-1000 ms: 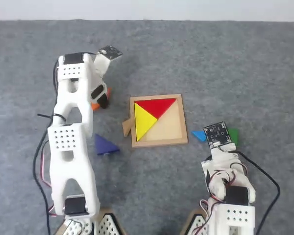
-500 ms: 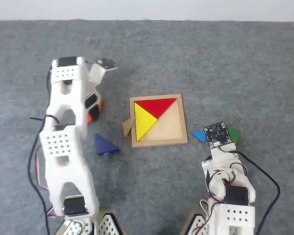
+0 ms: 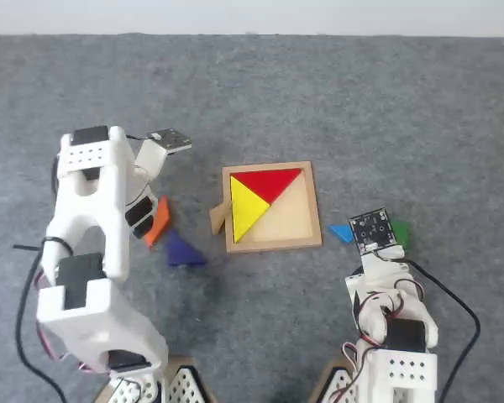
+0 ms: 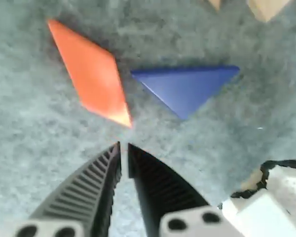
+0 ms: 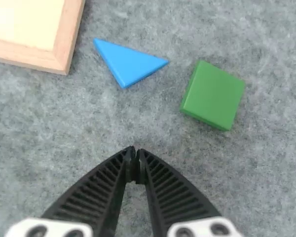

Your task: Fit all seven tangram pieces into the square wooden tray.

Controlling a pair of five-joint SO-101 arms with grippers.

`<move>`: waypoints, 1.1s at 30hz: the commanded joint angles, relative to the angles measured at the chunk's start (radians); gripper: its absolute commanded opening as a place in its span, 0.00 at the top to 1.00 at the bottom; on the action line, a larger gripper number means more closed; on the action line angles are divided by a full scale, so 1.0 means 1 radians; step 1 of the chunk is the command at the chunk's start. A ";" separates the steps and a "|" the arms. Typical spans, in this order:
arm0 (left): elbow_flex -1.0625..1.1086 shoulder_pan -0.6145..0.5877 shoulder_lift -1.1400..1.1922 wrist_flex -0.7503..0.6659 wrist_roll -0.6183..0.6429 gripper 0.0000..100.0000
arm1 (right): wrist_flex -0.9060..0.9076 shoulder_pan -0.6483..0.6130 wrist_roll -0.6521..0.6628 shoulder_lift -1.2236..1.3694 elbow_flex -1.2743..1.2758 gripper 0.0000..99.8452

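The square wooden tray (image 3: 312,220) holds a red triangle (image 3: 269,181) and a yellow triangle (image 3: 247,208). A tan piece (image 3: 219,218) lies against its left edge. Further left, an orange parallelogram (image 3: 157,221) and a dark blue triangle (image 3: 183,250) lie side by side on the carpet. My left gripper (image 4: 123,146) is shut and empty, just short of the orange parallelogram (image 4: 91,79) and the dark blue triangle (image 4: 187,88). My right gripper (image 5: 134,151) is shut and empty, short of a light blue triangle (image 5: 129,64) and a green square (image 5: 213,95).
Grey carpet covers the table. The left arm (image 3: 92,210) stands over the area left of the orange piece. The right arm's wrist (image 3: 375,231) partly covers the green square (image 3: 401,232) and the light blue triangle (image 3: 339,232). The tray's corner (image 5: 69,47) sits beside the light blue triangle.
The left arm has swung back toward the near left. The orange parallelogram has shifted with it toward the front and now lies uncovered beside the dark blue triangle. The right arm has kept still.
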 commanded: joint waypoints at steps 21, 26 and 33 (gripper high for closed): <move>0.219 0.064 -0.064 -0.483 0.077 0.84 | 0.002 -0.002 0.009 -0.013 0.015 0.99; 0.219 0.097 -0.064 -0.368 0.074 0.84 | 0.002 -0.002 0.009 -0.013 0.015 0.99; 0.217 0.077 -0.063 -0.414 0.075 0.84 | 0.002 -0.002 0.009 -0.013 0.015 0.99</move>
